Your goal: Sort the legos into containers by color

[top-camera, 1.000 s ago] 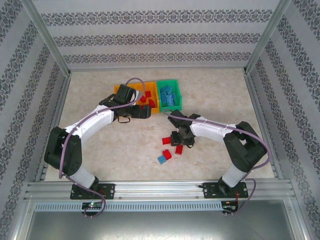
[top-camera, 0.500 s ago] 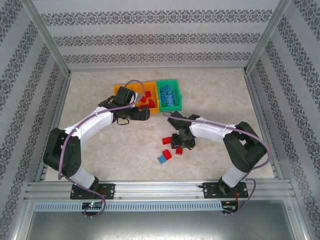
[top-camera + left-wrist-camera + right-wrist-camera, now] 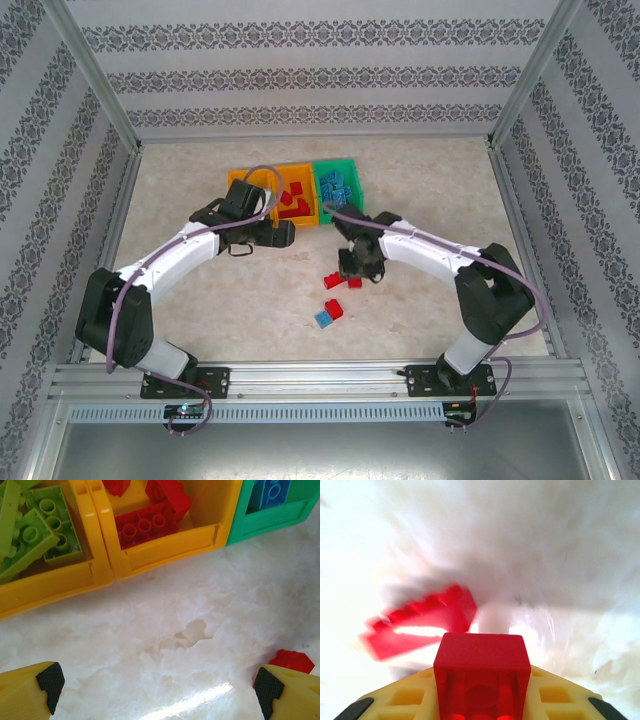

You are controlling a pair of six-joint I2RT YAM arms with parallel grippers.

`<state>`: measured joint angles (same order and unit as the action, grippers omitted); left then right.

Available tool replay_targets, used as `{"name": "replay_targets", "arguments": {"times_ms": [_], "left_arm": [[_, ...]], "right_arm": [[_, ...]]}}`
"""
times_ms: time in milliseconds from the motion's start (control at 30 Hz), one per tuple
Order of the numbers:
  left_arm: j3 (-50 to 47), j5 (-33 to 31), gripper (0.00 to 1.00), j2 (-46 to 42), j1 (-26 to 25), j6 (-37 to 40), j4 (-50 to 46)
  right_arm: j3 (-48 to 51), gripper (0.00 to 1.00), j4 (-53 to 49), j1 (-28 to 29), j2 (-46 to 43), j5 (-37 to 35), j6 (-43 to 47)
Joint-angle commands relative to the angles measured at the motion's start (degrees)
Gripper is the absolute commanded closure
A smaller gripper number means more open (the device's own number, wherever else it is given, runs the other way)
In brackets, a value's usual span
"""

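A marbled table [image 3: 450, 190] carried three joined containers at its far middle. Furthest left, an orange bin [image 3: 50, 587] held lime green legos [image 3: 35, 530]. Just in front of the bins hovered the left gripper [image 3: 157, 687], its jaws spread wide with nothing between them, above bare tabletop. A loose red piece [image 3: 292, 659] lay just beside its right-hand fingertip.

Next along, the middle orange bin [image 3: 170, 547] held red legos [image 3: 147, 525]. The green bin [image 3: 270, 517], joined to its right, held blue legos [image 3: 272, 490].

Right of centre, near the green bin's front corner, the right gripper [image 3: 352, 265] pointed down at the table. Its wrist view showed the jaws pinching a small red brick [image 3: 481, 672], sharp against a blurred tabletop, so it seemed to be lifted clear. A second red brick [image 3: 422, 625] lay on the table just beyond it. Nearer the arms, a blue brick [image 3: 324, 319] and another red brick [image 3: 337, 309] lay touching, well apart from the bins.

The bricks looked like hard, glossy plastic: very light, rigid, unlikely to break, but smooth enough to slip or twist in a loose pinch. The safest hold would probably be across two flat opposite side walls, squarely, not on the studs or corners.
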<state>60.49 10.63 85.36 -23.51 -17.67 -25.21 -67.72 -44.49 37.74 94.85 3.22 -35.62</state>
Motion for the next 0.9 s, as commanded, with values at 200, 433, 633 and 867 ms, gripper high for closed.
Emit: {"name": "replay_targets", "arguments": {"times_ms": [200,433,633,867], "left_arm": [[-7.9,-0.6,0.00,-5.6,-1.5,2.6,1.4],[-10.5,0.2,0.00,-7.8,-3.2,4.5,2.5],[-10.6,-2.0,0.00,-6.8,-7.7,6.0,2.8],[-8.6,-2.2,0.00,-4.4,-12.0,6.8,3.1]], "right_arm": [[-26.3,0.72,5.8,-4.8,12.6,6.6,3.7],[-41.9,0.69,9.2,-5.9,27.3,11.1,1.2],[-51.6,0.62,8.4,-7.0,36.0,12.6,-1.1],[-56.3,0.26,7.6,-8.1,40.5,13.1,-2.2]]}}
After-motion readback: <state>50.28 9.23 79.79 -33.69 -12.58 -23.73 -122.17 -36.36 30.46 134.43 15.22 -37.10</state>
